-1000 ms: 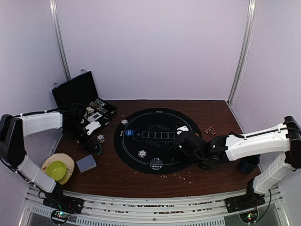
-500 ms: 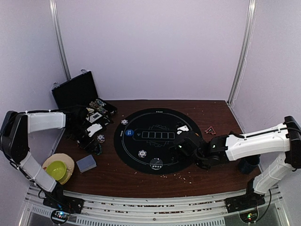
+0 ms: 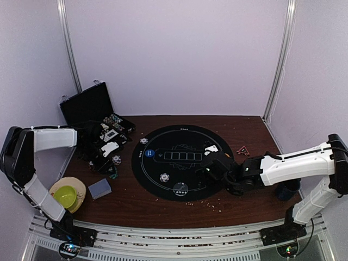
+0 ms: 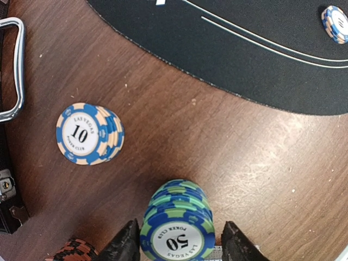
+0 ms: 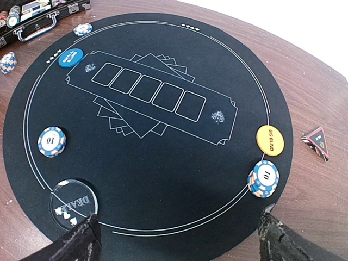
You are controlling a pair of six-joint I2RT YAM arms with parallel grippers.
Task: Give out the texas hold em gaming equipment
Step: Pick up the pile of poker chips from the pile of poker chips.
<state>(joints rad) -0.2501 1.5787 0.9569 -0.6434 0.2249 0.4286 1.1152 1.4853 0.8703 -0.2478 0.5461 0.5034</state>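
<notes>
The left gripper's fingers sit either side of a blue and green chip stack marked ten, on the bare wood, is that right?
Not quite. The left wrist view shows the chip stack between the fingers of the left gripper is marked 50, not ten. It is blue and green, on the bare wood.

Between the left gripper's [image 4: 180, 224] fingers, the green-and-blue poker chip stack [image 4: 177, 209] runs off the bottom edge, so contact cannot be told. Left of that gripper, a reddish striped chip [image 4: 73, 252] and the case handle [image 4: 14, 70] are cropped — likewise the right gripper's [image 5: 178, 213] fingers.
</notes>
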